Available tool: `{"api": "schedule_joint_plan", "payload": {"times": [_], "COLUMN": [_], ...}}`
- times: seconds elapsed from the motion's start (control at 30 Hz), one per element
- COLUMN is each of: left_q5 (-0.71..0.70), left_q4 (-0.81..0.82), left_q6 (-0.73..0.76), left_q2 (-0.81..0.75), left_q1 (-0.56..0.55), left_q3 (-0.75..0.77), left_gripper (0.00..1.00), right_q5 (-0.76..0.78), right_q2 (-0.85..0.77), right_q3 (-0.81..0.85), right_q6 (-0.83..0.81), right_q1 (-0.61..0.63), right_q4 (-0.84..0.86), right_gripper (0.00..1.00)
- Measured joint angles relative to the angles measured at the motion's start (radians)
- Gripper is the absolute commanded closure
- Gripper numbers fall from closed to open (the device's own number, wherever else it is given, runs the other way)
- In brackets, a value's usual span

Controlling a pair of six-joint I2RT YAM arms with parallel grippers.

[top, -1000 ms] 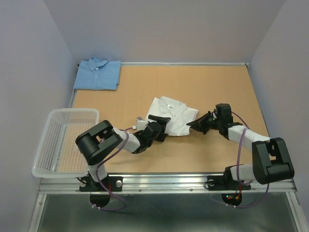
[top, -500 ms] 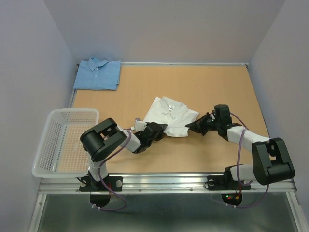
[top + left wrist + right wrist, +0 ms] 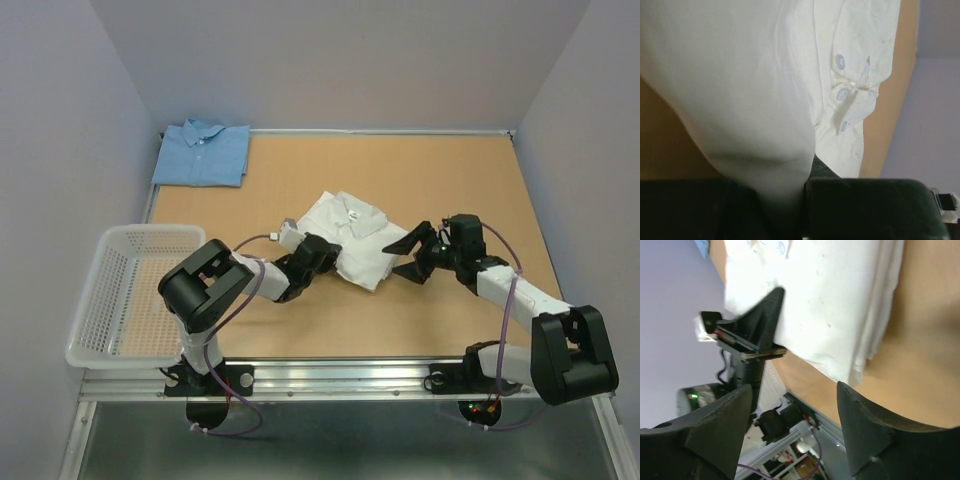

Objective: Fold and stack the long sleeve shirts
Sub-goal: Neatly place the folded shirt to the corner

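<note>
The white long sleeve shirt (image 3: pixel 352 232) lies folded at the table's middle, collar to the far side. My left gripper (image 3: pixel 323 252) is at its near left edge, shut on a fold of the white cloth (image 3: pixel 755 90), which runs down between the two black fingers (image 3: pixel 865 210). My right gripper (image 3: pixel 396 260) stands open just right of the shirt, with nothing between its fingers (image 3: pixel 867 430); the shirt's edge (image 3: pixel 840 305) lies ahead of it. The light blue shirt (image 3: pixel 203 153) rests folded at the far left corner.
A white mesh basket (image 3: pixel 86 300) sits at the near left edge of the table. Grey walls close in the table on three sides. The left arm's gripper (image 3: pixel 752 335) shows across the shirt in the right wrist view.
My right gripper has opened and let go of the white shirt. My left gripper has shut on the shirt's near left edge, and the shirt has shifted slightly toward the far left.
</note>
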Motion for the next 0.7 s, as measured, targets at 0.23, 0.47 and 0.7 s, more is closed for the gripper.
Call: {"api": "schedule_joint_plan", "payload": {"times": [0.23,0.47,0.7], "left_q5": [0.071,0.214,0.304], "left_q4": [-0.119,-0.277,-0.549], "left_q6": [0.290,0.571,0.902], "left_q2": [-0.049,-0.029,0.148], "left_q1": [0.070,0.168,0.274], "left_q3": [0.133,0.342,0.726], "left_gripper": [1.00,1.00,1.00], "right_q5": [0.050,0.119,0.179], "right_q2": [-0.029,-0.117,-0.165], "right_q3": [0.098,0.176,0.179], "right_q6": [-0.225,-0.401,-0.497], "right_q1": [0.000,0.000,0.000], "right_q4": [-0.174,-0.268,-0.349], "right_gripper": [0.15,0.15,0.15]}}
